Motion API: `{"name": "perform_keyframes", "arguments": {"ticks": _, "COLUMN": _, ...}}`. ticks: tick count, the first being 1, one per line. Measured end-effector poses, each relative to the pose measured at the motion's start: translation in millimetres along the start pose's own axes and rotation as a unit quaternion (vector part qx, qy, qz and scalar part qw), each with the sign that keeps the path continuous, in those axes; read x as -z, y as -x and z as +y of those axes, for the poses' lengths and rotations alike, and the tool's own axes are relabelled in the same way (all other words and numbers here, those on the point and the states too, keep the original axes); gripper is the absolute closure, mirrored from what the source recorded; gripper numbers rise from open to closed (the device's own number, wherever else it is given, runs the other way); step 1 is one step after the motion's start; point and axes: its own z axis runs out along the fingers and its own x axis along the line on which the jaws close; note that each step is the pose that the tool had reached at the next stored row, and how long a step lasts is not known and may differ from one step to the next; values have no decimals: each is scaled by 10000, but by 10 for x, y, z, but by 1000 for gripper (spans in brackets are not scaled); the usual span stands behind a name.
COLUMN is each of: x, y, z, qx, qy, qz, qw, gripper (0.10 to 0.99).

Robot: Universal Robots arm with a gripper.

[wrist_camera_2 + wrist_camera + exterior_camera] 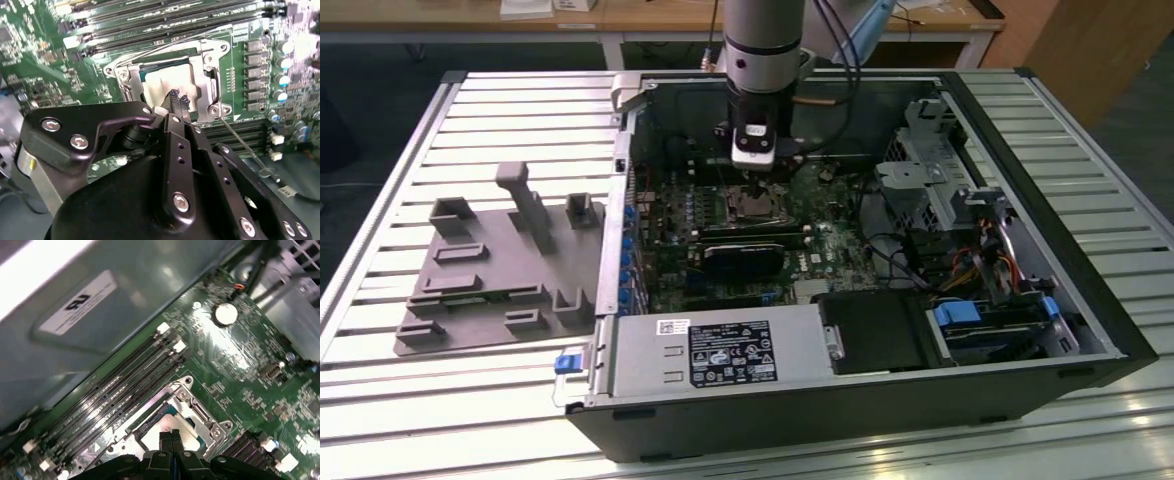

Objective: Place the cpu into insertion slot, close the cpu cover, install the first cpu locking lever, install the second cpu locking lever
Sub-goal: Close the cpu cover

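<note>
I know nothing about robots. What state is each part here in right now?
cpu: seated in the insertion slot.
cpu cover: lowered over the cpu.
locking lever: swung out, unlatched.
gripper: shut, tips over the cpu.
computer case: side open.

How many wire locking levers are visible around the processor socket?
2. One lever runs along the socket edge beside the long memory slots. The other lever sticks out from a socket corner across the board. None seems hidden.
</note>
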Motion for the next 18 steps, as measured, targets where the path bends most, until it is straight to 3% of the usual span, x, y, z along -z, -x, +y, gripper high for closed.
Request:
{"name": "perform_keyframes", "arguments": {"ticks": 4, "x": -1, "y": 0, "z": 0, "qx": 353, "qy": 11, "qz": 10, "qw": 9994, "gripper": 984}}
{"name": "perform_keyframes", "arguments": {"ticks": 8, "x": -3, "y": 0, "z": 0, "qx": 715, "qy": 22, "qz": 20, "qw": 9974, "gripper": 984}}
{"name": "perform_keyframes", "arguments": {"ticks": 18, "x": -9, "y": 1, "z": -1, "qx": 1475, "qy": 41, "qz": 39, "qw": 9890, "gripper": 984}}
